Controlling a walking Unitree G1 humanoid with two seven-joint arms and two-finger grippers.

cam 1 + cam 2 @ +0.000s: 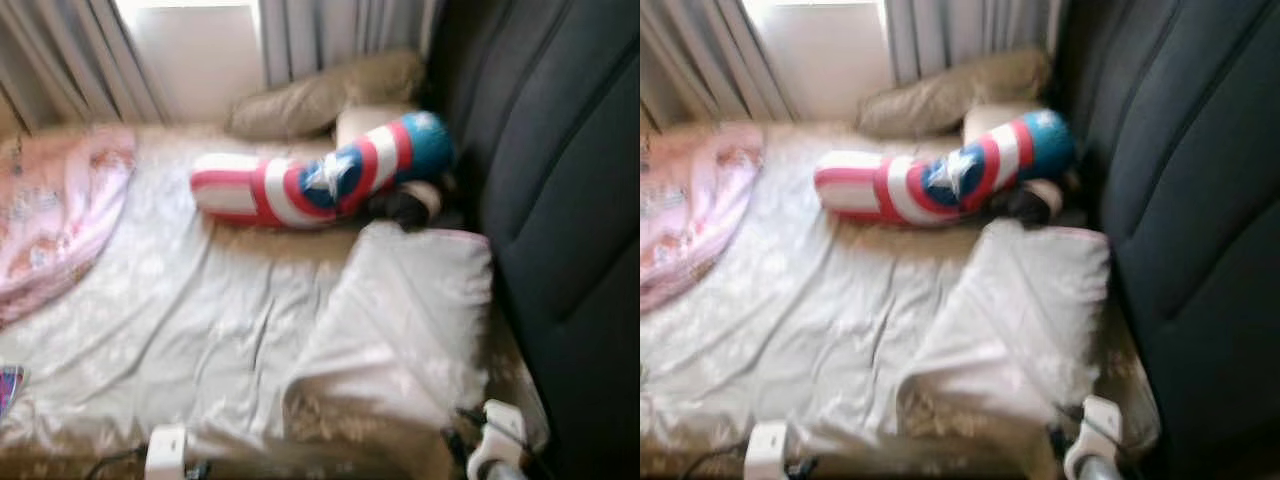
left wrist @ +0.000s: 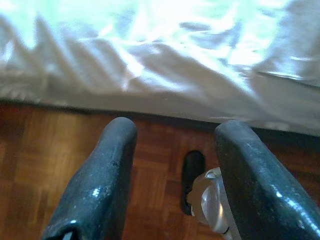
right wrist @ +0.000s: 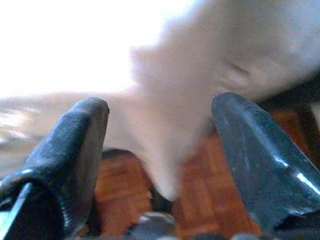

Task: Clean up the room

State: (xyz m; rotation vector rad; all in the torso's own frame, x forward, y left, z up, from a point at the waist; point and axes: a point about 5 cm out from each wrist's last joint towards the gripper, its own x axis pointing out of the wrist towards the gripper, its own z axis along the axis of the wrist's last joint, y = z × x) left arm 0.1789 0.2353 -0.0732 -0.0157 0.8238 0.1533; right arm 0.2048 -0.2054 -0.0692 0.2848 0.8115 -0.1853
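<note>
Tidying looked barely begun: bed point(image 1: 200, 310) lay rumpled, striped bolster point(image 1: 310, 180) and pillow point(image 1: 400, 320) askew, while left gripper point(image 2: 175, 165) and right gripper point(image 3: 160, 150) hung with fingers spread, empty.

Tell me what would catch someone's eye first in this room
The red, white and blue striped bolster cushion with a white star stands out, lying across the far end of the bed near the curtained window. A pink blanket is bunched on the bed's left side, and a pale pillow lies at its right beside a dark padded panel.
</note>
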